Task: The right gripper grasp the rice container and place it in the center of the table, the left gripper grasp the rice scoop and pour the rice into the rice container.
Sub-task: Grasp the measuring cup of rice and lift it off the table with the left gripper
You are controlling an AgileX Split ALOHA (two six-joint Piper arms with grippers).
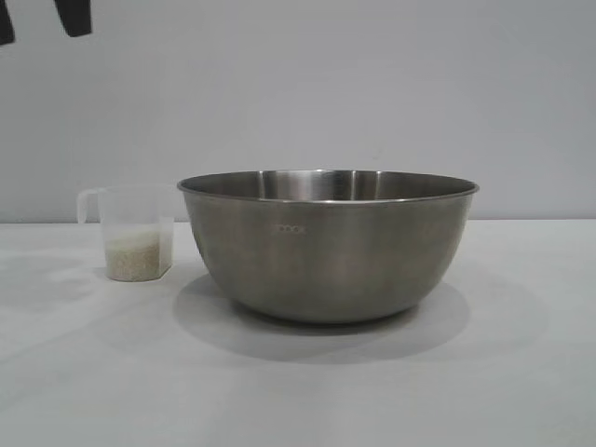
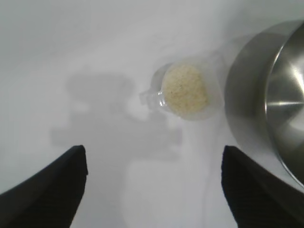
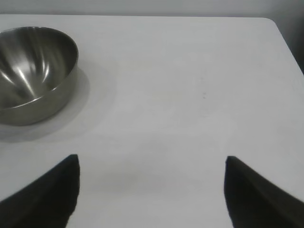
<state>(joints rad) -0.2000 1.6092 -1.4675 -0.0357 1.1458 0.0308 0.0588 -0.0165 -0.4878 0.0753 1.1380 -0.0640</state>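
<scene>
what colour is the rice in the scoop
Off-white, slightly creamy rice; it shows best in the left wrist view, looking down into the scoop.

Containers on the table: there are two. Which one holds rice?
The rice scoop, the small translucent cup with a side handle, holds the rice. The rice container, the large steel bowl beside it, looks empty inside.

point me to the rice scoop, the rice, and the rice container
rice scoop (image 1: 138,207): exterior view, clear upper wall above the grains.
rice (image 2: 185,89): left wrist view, middle of the grain surface.
rice container (image 1: 326,261): exterior view, outer steel side.
</scene>
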